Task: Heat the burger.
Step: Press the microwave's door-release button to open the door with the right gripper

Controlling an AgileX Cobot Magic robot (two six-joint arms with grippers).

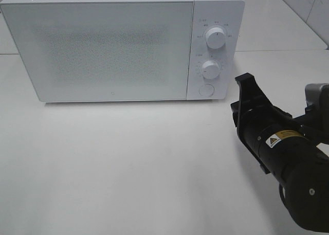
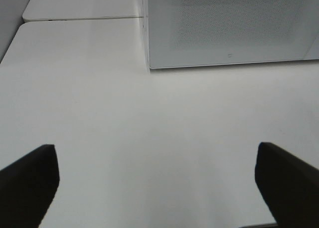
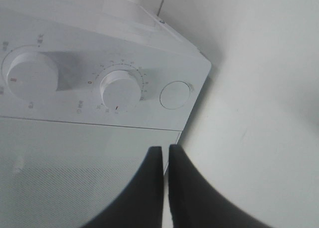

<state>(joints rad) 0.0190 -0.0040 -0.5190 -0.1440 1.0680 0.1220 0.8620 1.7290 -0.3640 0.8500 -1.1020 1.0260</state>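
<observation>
The burger is out of view in all three views. A white microwave (image 1: 103, 44) stands at the back of the white table with its door closed. My right gripper (image 1: 245, 80) is shut with nothing between its fingers. It hovers just right of the microwave's lower right corner. In the right wrist view the shut right gripper (image 3: 164, 150) points toward the control panel, below the round door button (image 3: 174, 95). In the left wrist view my left gripper (image 2: 155, 155) is open and empty over bare table, in front of the microwave's (image 2: 229, 28) left corner.
The microwave panel carries two white knobs, the upper (image 1: 215, 38) and the lower (image 1: 210, 69), above a round button (image 1: 206, 90). The white table (image 1: 128, 168) stretches out in front of the microwave. A tiled wall (image 1: 308, 3) rises at the back right.
</observation>
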